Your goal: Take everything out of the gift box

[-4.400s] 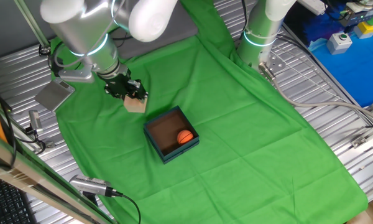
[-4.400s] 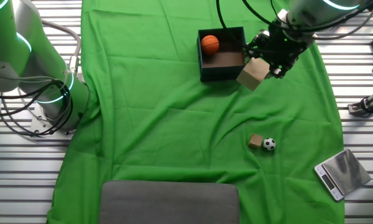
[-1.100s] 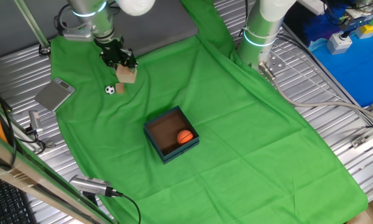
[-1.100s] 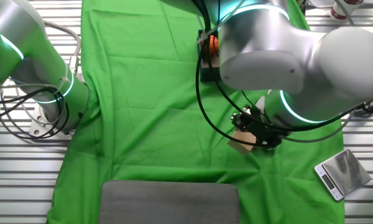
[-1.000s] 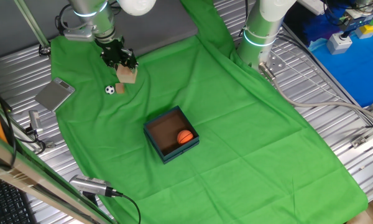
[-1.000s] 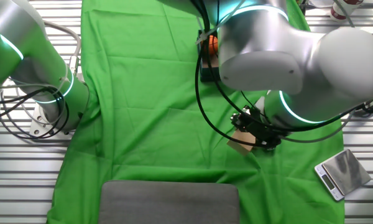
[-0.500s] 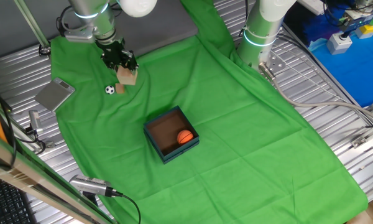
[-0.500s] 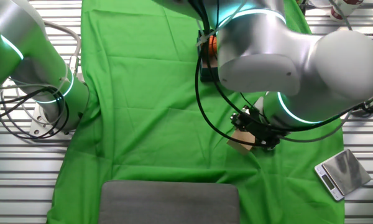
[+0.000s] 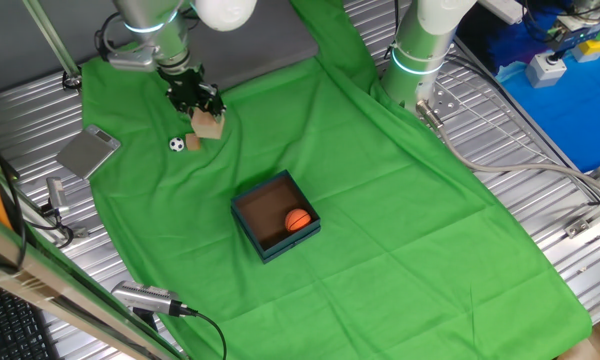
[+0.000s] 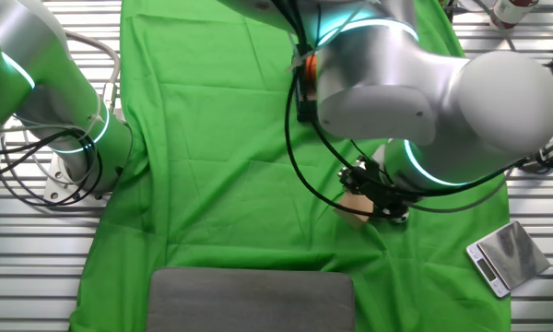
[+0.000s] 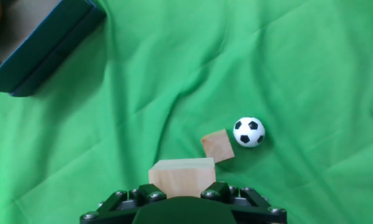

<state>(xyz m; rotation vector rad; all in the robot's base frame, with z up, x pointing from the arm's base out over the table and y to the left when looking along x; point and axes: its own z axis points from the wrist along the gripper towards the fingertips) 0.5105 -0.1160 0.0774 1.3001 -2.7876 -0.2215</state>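
Observation:
The gift box, teal-walled with a brown inside, sits mid-cloth and holds the orange basketball. My gripper is shut on a tan wooden block, held low over the cloth at the far left. A smaller tan block and the soccer ball lie on the cloth just beside it. In the hand view the held block is between my fingers, with the small block and the ball ahead, and the box corner at upper left.
A small digital scale lies at the cloth's left edge, close to the ball. A second robot base stands at the back. In the other fixed view my arm hides most of the box.
The gripper carried the block from beside the box to the far left, next to the small block and ball. Over the last second it shifted only slightly.

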